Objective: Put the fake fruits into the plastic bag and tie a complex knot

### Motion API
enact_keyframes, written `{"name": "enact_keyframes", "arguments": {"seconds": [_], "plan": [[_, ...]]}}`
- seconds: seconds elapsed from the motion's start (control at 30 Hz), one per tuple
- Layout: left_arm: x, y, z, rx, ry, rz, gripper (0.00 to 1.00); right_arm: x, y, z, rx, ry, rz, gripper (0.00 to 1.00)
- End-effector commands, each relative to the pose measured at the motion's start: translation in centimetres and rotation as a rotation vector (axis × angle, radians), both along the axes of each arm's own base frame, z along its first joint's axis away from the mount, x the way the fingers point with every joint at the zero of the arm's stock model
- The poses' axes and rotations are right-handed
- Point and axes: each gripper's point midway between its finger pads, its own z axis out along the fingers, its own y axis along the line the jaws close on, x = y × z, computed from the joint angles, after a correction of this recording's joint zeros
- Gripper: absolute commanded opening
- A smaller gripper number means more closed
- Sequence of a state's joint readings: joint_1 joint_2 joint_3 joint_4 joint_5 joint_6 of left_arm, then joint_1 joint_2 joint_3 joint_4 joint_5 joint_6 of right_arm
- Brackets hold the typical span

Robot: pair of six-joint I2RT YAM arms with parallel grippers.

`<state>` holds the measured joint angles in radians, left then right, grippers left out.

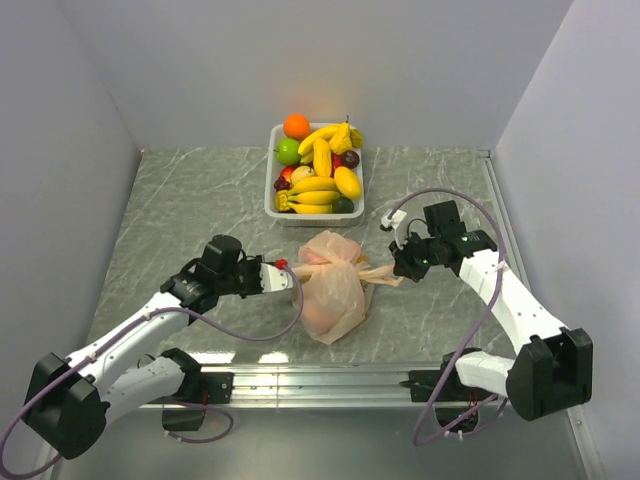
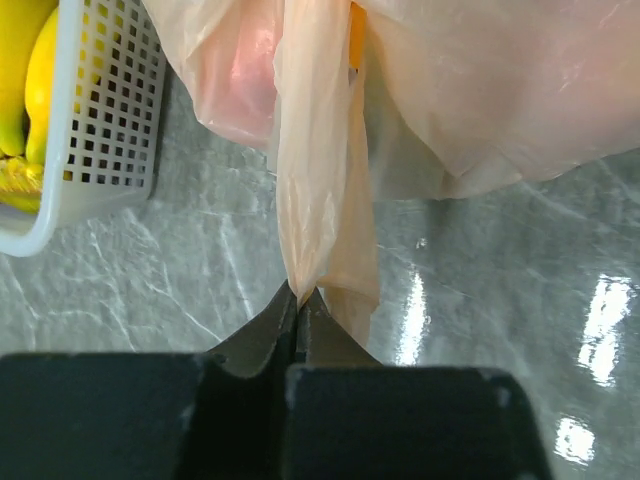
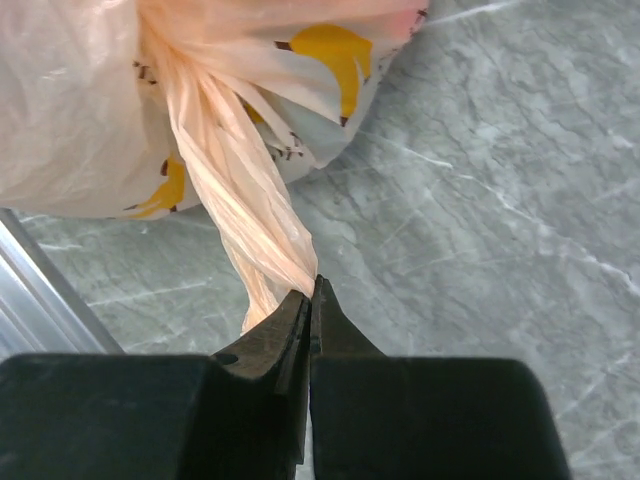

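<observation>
The left jaws are pressed shut on the flat end of the left handle (image 2: 315, 200), which runs straight from their tips up to the bag (image 1: 335, 290). The right jaws are clamped the same way on the twisted end of the right handle (image 3: 250, 215), which leads from their tips to the bag's gathered neck.

From above, the two sets of jaws face each other across the bag. The left jaws are just beside its left edge, and the right jaws are a little off to its right with the handle drawn between. The knot (image 1: 348, 264) sits on the far right part of the bag, between the two sets of jaws and closer to the right ones.

The bag lies on the table (image 1: 180, 220), around the middle and just near of the tray (image 1: 271, 205). Through its thin plastic, rounded reddish fruits show, one at the far end (image 1: 316, 257) and one at the near end (image 1: 320, 316). How many are inside cannot be told.

The white tray, far of the bag, holds other fruits. There are several bananas (image 1: 320, 160), an orange (image 1: 296, 125) in the far left corner, a lime (image 1: 288, 151) beside it and a dark plum (image 1: 350, 158) on the right.
</observation>
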<state>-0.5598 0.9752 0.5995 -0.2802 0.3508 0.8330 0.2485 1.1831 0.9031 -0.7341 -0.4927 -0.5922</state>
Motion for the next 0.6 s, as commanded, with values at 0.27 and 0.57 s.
{"name": "enact_keyframes", "arguments": {"seconds": [0.27, 0.57], "plan": [[-2.0, -4.6, 8.7, -0.283, 0.312, 0.015, 0.83, -1.2, 3.2, 7.3, 0.186, -0.076, 0.098, 0.51], [2.1, -4.9, 17.4, -0.524, 0.461, 0.366, 0.99, -0.1, 3.8, 13.8, 0.302, -0.135, -0.046, 0.74]]}}
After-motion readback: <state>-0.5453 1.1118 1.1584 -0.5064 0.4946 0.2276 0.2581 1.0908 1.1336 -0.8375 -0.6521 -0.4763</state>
